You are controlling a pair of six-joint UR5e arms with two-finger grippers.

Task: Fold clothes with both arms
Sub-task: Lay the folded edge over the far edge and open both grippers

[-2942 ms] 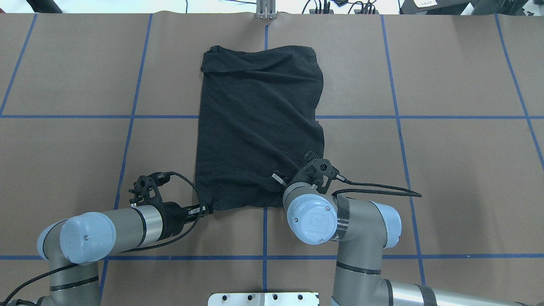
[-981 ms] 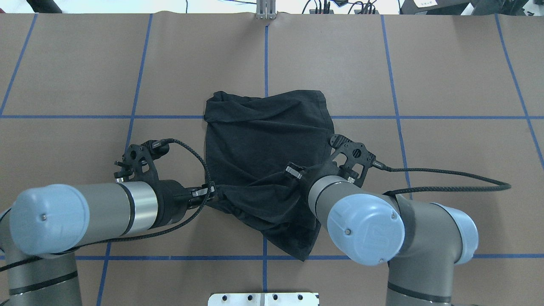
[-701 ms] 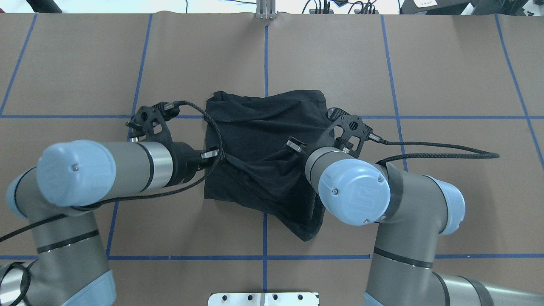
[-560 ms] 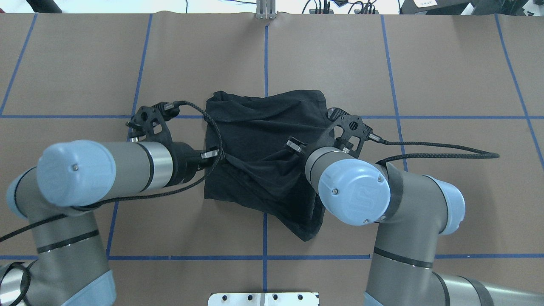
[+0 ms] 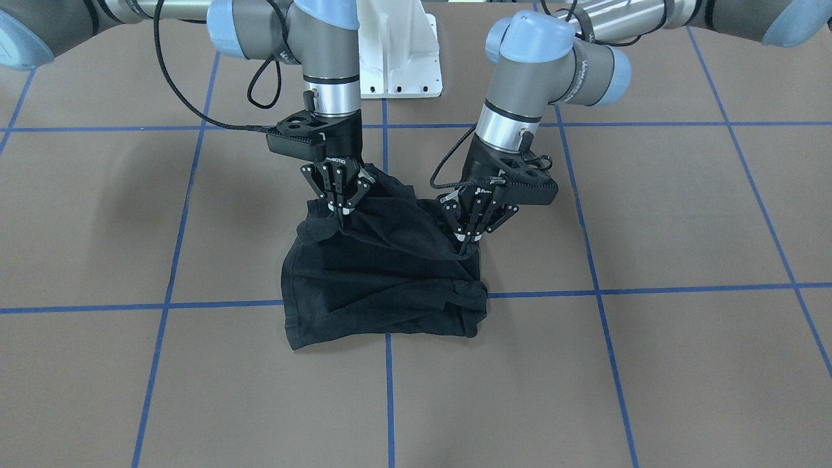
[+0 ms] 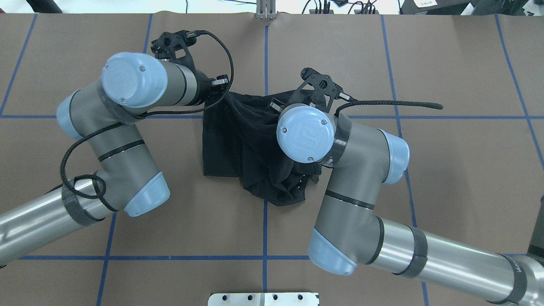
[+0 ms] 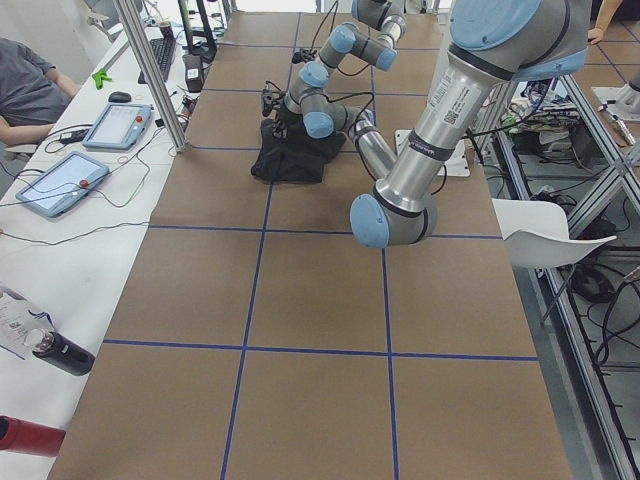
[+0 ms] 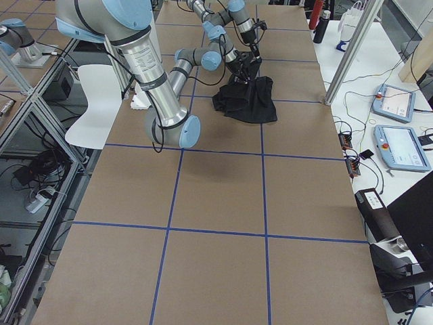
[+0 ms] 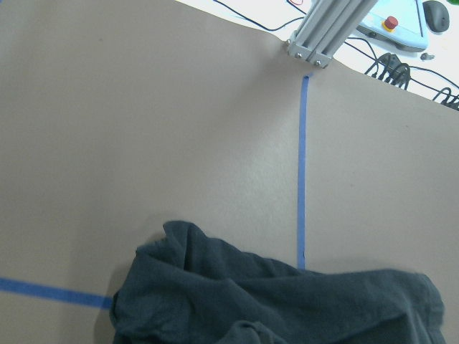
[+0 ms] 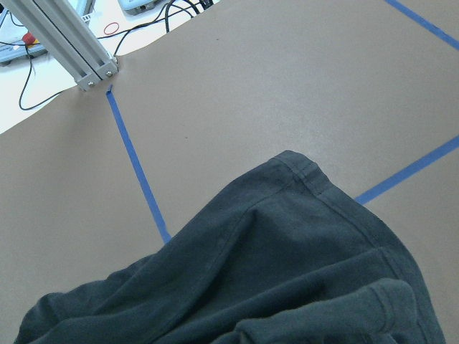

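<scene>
T-shirt (image 5: pixel 383 286), black and showing no print from any side, sits near the middle of the tabletop (image 5: pixel 650 364), across a crossing of the blue tape lines (image 5: pixel 195 305). Its lower layer lies flat as a rough rectangle. One edge is lifted off the surface and stretched between the two grippers, with cloth sagging under it.

The right gripper (image 5: pixel 340 218) is closed on one corner of that raised edge, and the left gripper (image 5: pixel 469 244) is closed on the other. Both point down, and the overhead view puts them above the far part of the garment. On the robot's side, a loose bunch of fabric trails towards the right arm's elbow.

By the look of it the halving fold is under way but not finished. The held edge is in the air, not laid on the far edge, and the drape is uneven. What is left is to lower and line up that edge, let go, smooth the bunched part, and perhaps fold once more. Whether the sleeves are already tucked in is hard to tell, since the cloth is all black and creased.

Around it, the white pedestal base (image 5: pixel 396 52) stands behind the arms and an aluminium post (image 6: pixel 266 10) at the far edge. Touch panels (image 7: pixel 58 183) and a seated person (image 7: pixel 25 90) are beside the tabletop. None of them is near the garment; the trailing fabric under the right arm is the likelier snag.
</scene>
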